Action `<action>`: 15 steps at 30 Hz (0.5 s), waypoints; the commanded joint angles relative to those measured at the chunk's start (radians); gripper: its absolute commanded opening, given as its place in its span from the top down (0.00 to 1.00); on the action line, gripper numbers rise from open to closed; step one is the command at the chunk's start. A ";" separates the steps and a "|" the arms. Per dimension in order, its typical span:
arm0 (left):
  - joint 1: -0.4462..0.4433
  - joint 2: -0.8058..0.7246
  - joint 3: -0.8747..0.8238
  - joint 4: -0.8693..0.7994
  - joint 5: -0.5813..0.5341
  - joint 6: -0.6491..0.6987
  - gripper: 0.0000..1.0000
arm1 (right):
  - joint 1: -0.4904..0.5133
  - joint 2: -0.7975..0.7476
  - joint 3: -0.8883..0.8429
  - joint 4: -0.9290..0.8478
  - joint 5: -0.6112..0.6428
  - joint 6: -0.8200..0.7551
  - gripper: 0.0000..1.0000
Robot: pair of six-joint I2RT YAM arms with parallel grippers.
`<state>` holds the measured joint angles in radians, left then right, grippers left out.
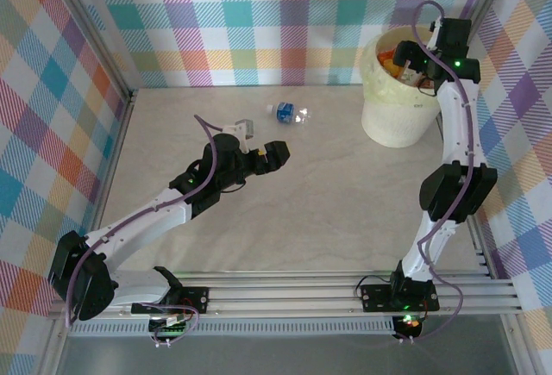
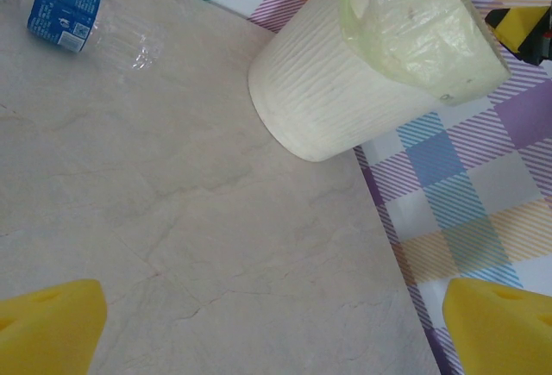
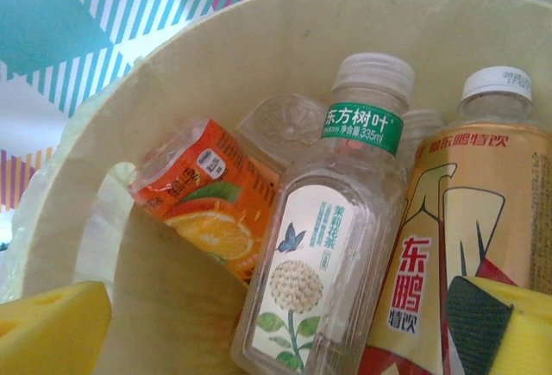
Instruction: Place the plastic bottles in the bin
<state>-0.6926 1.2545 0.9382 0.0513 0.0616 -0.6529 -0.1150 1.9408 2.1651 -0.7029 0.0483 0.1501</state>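
The bin [image 1: 388, 121] stands at the table's far right, and its ribbed wall [image 2: 328, 90] shows in the left wrist view. My right gripper [image 1: 423, 66] hangs over its mouth, open [image 3: 280, 332]. Inside the bin [image 3: 285, 30] lie an orange juice carton and several plastic bottles: a clear one with a green band and flower label [image 3: 323, 237] below the spread jaws, and a golden one with red characters [image 3: 448, 237]. One clear bottle with a blue label [image 1: 289, 114] [image 2: 73, 13] lies on the table. My left gripper [image 1: 260, 140] [image 2: 276, 332] hovers open just short of it, holding nothing.
Checked cloth walls close the table [image 1: 285, 211] on the left, back and right. The right wall [image 2: 483, 211] runs close beside the bin. Aluminium rails [image 1: 293, 293] carrying both arm bases cross the near edge.
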 commanded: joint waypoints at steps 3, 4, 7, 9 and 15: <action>-0.008 -0.001 -0.006 -0.018 -0.024 0.015 0.00 | 0.001 -0.113 -0.083 0.055 -0.084 0.000 0.00; -0.008 0.003 -0.003 -0.022 -0.027 0.014 0.00 | 0.001 -0.129 -0.106 0.072 -0.095 -0.003 0.00; -0.008 0.018 0.008 -0.044 -0.050 0.004 0.00 | 0.014 -0.192 -0.203 0.147 -0.127 -0.010 0.00; -0.008 0.026 0.015 -0.055 -0.069 -0.004 0.00 | 0.022 -0.232 -0.258 0.193 -0.156 -0.008 0.00; -0.008 0.063 0.038 -0.105 -0.138 -0.053 0.00 | 0.081 -0.323 -0.398 0.296 -0.283 -0.016 0.00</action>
<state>-0.6926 1.2999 0.9390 -0.0048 -0.0116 -0.6754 -0.0731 1.6650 1.8137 -0.5060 -0.1280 0.1486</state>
